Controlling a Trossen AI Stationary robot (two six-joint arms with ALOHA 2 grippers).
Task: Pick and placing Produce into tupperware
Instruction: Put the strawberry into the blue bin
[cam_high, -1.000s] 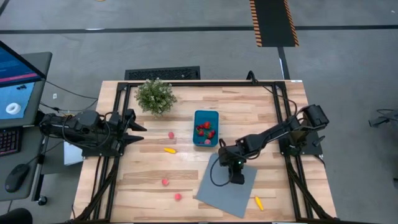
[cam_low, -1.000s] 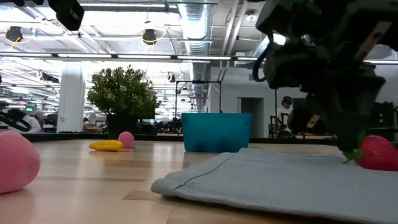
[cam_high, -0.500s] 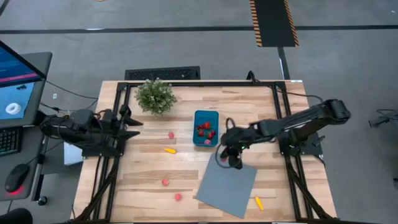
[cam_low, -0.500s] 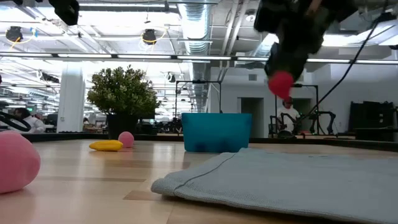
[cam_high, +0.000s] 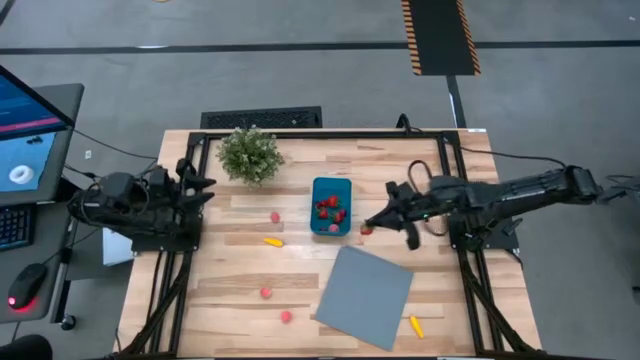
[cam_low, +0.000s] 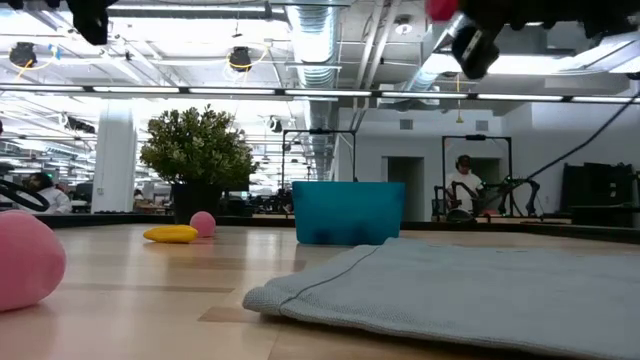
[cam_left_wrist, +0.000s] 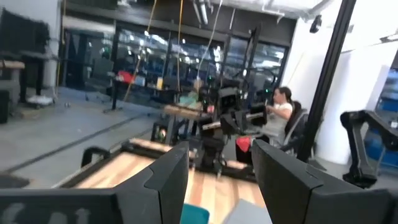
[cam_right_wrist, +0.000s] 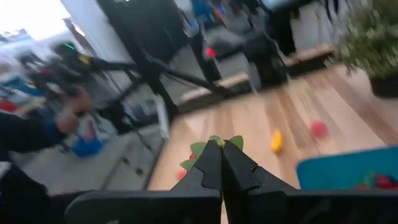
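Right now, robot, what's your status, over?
Right gripper jaws shut on a strawberry, raised beside the tupperware. Left gripper open, parked at table edge. Nothing blocking the tub.

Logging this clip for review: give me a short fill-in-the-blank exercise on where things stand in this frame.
1. The right gripper is shut on a red ____.
2. It hangs just beside the teal ____, not yet over it.
3. The grey sheet has ____ produce lying on it.
4. The left gripper waits near the potted ____.

Missing words: strawberry; tupperware; no; plant.
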